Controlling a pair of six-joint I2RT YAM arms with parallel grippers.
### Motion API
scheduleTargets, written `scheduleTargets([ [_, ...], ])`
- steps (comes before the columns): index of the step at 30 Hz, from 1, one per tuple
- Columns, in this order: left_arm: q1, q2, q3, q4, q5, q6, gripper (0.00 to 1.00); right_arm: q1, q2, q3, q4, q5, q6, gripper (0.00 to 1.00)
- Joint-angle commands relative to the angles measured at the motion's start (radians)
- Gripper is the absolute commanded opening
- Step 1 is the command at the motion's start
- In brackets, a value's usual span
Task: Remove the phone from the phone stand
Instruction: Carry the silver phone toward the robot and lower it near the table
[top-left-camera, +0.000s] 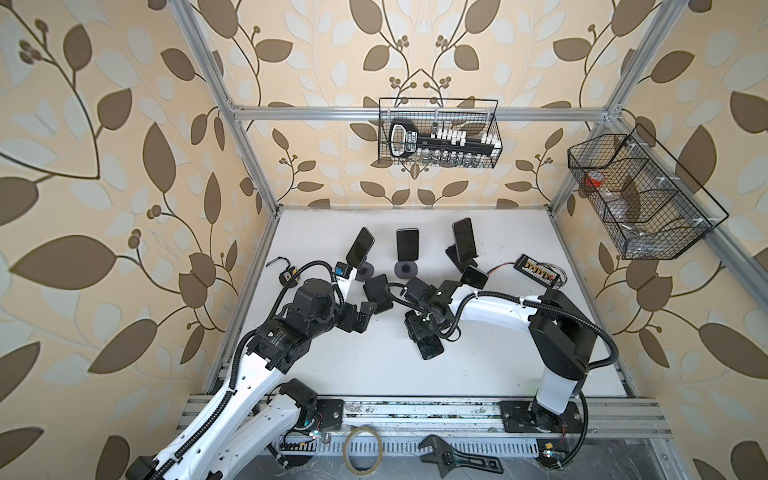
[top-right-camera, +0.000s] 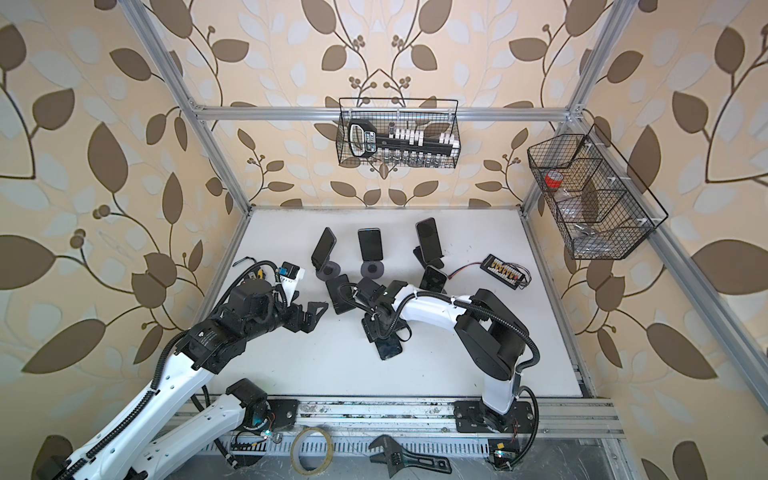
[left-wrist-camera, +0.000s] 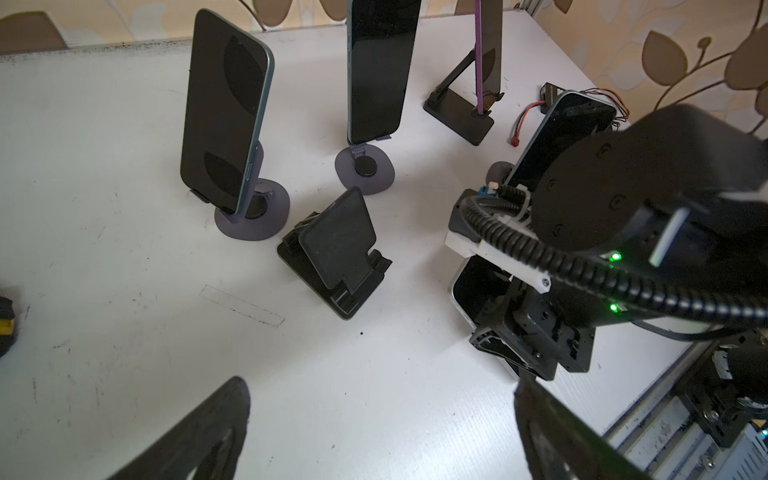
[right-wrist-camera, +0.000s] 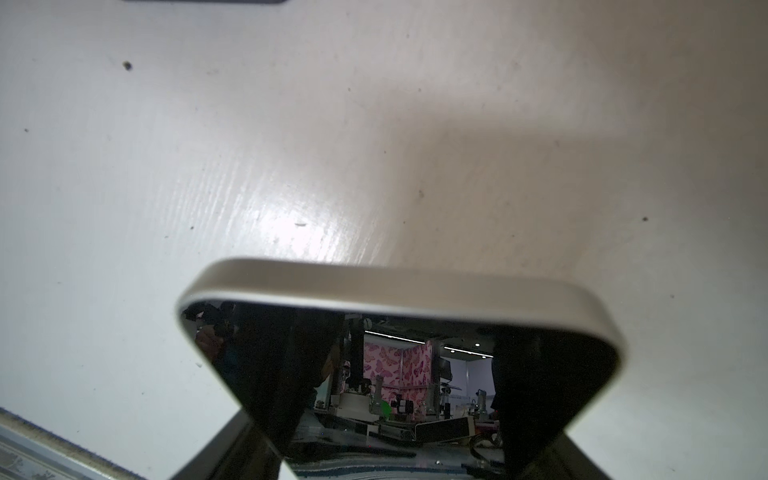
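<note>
My right gripper (top-left-camera: 420, 332) (right-wrist-camera: 399, 419) is shut on a silver-edged phone (top-left-camera: 431, 348) (top-right-camera: 390, 348) (right-wrist-camera: 399, 291) with a dark screen, held low over the white table near its middle. I cannot tell whether the phone touches the table. Just behind it an empty black phone stand (top-left-camera: 378, 293) (top-right-camera: 340, 293) (left-wrist-camera: 336, 253) sits on the table. My left gripper (top-left-camera: 360, 316) (left-wrist-camera: 380, 419) hovers open beside that stand with nothing between its fingers (left-wrist-camera: 195, 436). The left wrist view shows the held phone (left-wrist-camera: 467, 291) under the right arm.
Three more phones lean on stands at the back (top-left-camera: 359, 247) (top-left-camera: 407, 243) (top-left-camera: 464, 239), and a fourth (top-left-camera: 473, 276) stands behind the right arm. A wired charger board (top-left-camera: 536, 270) lies back right. Wire baskets (top-left-camera: 436, 133) (top-left-camera: 636, 199) hang on the walls. A wrench (top-left-camera: 457, 457) and tape ring (top-left-camera: 363, 451) lie on the front rail.
</note>
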Motion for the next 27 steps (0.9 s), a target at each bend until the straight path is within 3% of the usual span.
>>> scheduleTargets([
  [1, -0.009, -0.004, -0.003, 0.017, -0.005, 0.008, 0.99, -0.002, 0.01, 0.042, -0.029, 0.001, 0.007, 0.63],
  [27, -0.01, -0.004, -0.002, 0.013, -0.022, 0.005, 0.99, -0.014, 0.091, 0.061, -0.058, 0.037, 0.062, 0.7],
])
